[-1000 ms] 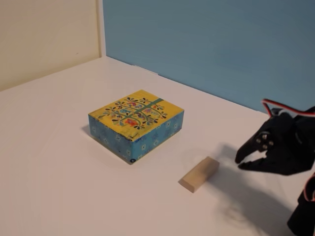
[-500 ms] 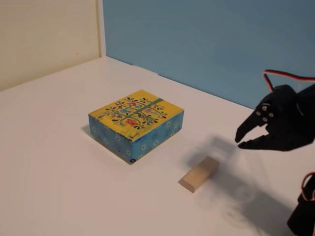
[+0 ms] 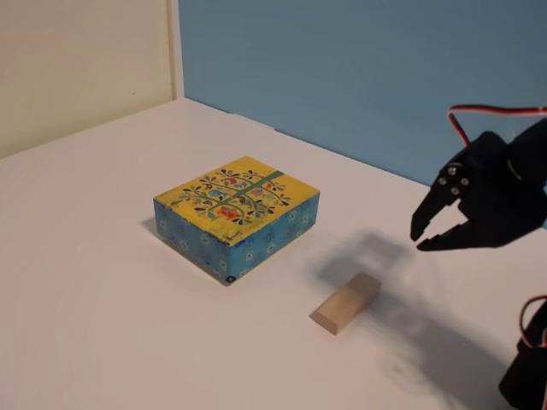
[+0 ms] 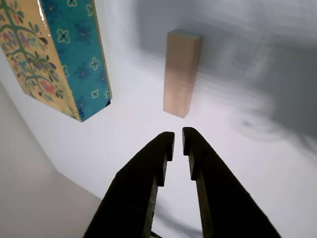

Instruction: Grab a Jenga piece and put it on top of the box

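yellow tree-patterned box (image 3: 237,195), tan Jenga piece (image 3: 346,303)

I'm seeing the white table (image 3: 102,282) carrying the box (image 3: 237,213), the Jenga piece (image 3: 346,303) lying just beside it.

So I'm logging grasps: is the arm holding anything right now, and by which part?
Nothing is held. The gripper hangs empty in the air, and the wooden block lies untouched on the table.
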